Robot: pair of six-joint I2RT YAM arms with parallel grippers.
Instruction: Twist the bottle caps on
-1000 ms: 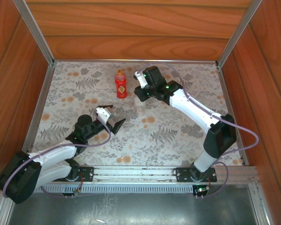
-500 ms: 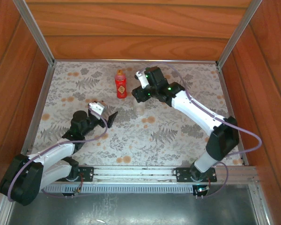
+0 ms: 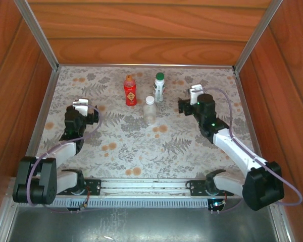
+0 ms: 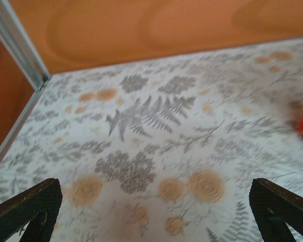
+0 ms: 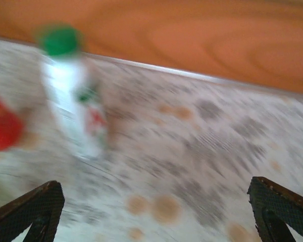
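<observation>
— Where are we seeing the bottles standing?

— We are seeing all three upright, clustered toward the middle of the far edge of the table (image 3: 156, 151). The red bottle (image 3: 130, 93) is standing on the left and the tall white bottle (image 3: 158, 89) near it on the right. The short clear bottle (image 3: 149, 113) is sitting a little nearer to us, between them. Each is wearing its own: the orange cap (image 3: 129, 77), the green cap (image 3: 160, 76), the white cap (image 3: 150, 99). How tightly they are sitting we cannot tell

— And what are the grippers doing?

— The left gripper (image 4: 154, 186) is hovering toward the left edge, fingers spread wide over bare cloth (image 4: 141, 126), pinching nothing. The right gripper (image 5: 155, 184) is hanging to the right of the bottles, fingers likewise spread and empty, facing the tall white one

— How are we expecting these to handle?

— We are judging them light, thin-walled and easy to tip or dent, with smooth labels that may be slipping. So we are thinking of steadying a body low and gently with one gripper. The other would be pinching the small, stiff cap squarely across its sides
</observation>
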